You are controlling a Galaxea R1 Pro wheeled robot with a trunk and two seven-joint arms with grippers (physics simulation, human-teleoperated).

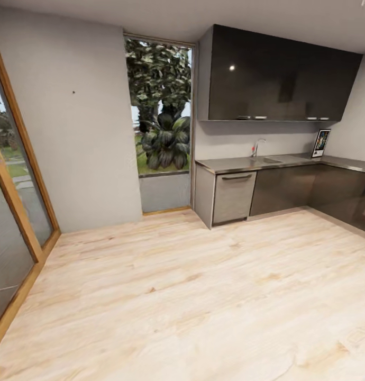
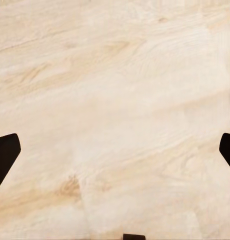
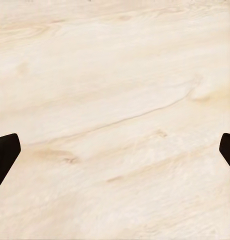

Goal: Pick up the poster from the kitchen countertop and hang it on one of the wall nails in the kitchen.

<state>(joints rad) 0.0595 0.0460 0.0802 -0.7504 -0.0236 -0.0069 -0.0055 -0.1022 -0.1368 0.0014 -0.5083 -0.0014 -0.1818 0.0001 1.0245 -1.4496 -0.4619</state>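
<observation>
I am looking across a kitchen from my head camera, standing well back on a pale wood plank floor (image 1: 182,296). The poster (image 1: 320,143) stands upright at the far right, on the grey countertop (image 1: 288,161), leaning against the back wall near the corner where the worktop turns. It has a black frame and a bright picture inside; it is too small from here for me to read any detail. There is one poster.

On the grey wall at the left I can see one nail (image 1: 73,92), a tiny dark speck high up, well apart from the poster and on the other side of the tall window (image 1: 160,108) with green plants outside.

One tap (image 1: 256,146) rises over the sink (image 1: 267,160), to the left of the poster. Dark glossy upper cabinets (image 1: 280,76) hang above the countertop, and dark lower cabinets (image 1: 304,190) run beneath it, with one grey appliance front (image 1: 234,197) at the left end. A wood-framed glass door (image 1: 13,211) fills the left edge.

My left gripper (image 2: 115,150) points down at bare floor boards, its two dark fingertips (image 2: 5,155) spread wide at opposite edges of the wrist picture, nothing between them. My right gripper (image 3: 115,150) is the same: two fingertips (image 3: 5,155) spread wide over bare floor, holding nothing. Both grippers are far from the poster, which sits across the room.
</observation>
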